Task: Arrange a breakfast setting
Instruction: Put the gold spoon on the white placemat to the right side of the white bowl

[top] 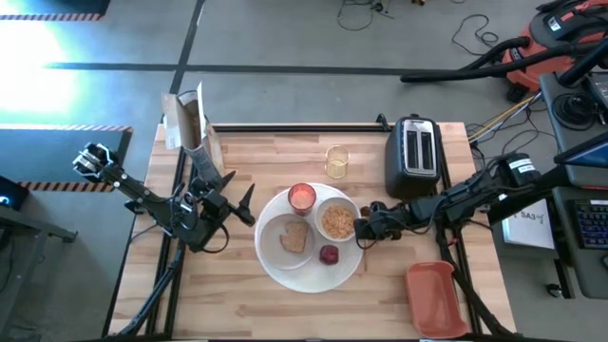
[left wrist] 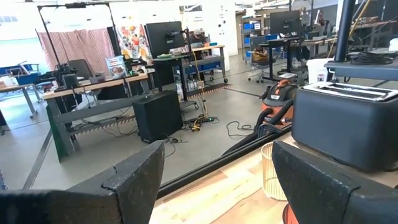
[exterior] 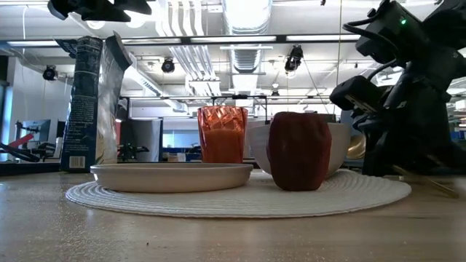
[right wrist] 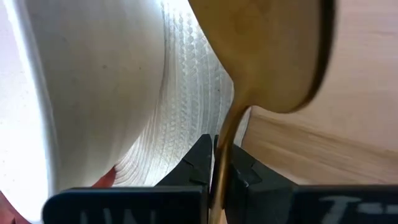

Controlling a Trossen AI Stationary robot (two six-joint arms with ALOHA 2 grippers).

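- The right gripper (top: 365, 228) sits low at the right edge of the large round white plate (top: 275, 263), just beside the white bowl (top: 336, 219); its jaws are pressed together on the thin handle of the gold spoon (right wrist: 267, 56).
- In the right wrist view the spoon's bowl stands out past the fingertips, over the plate's woven-looking rim and the wooden table (top: 247, 304), next to the white bowl's wall.
- The left gripper (top: 243, 204) hangs left of the plate, jaws spread and holding nothing.
- On the plate: the pink-red cup (top: 301, 197), the bowl filled with cereal, the smaller white plate (top: 282, 243) carrying the brown toast slice (top: 294, 237), and the small dark-red fruit (top: 330, 254).
- A cereal bag (exterior: 91, 102) stands at the table's far left; its printing is too small to read.
- A black toaster (top: 414, 152), a yellowish glass (top: 336, 161) and an orange tray (top: 435, 296) also stand on the table.
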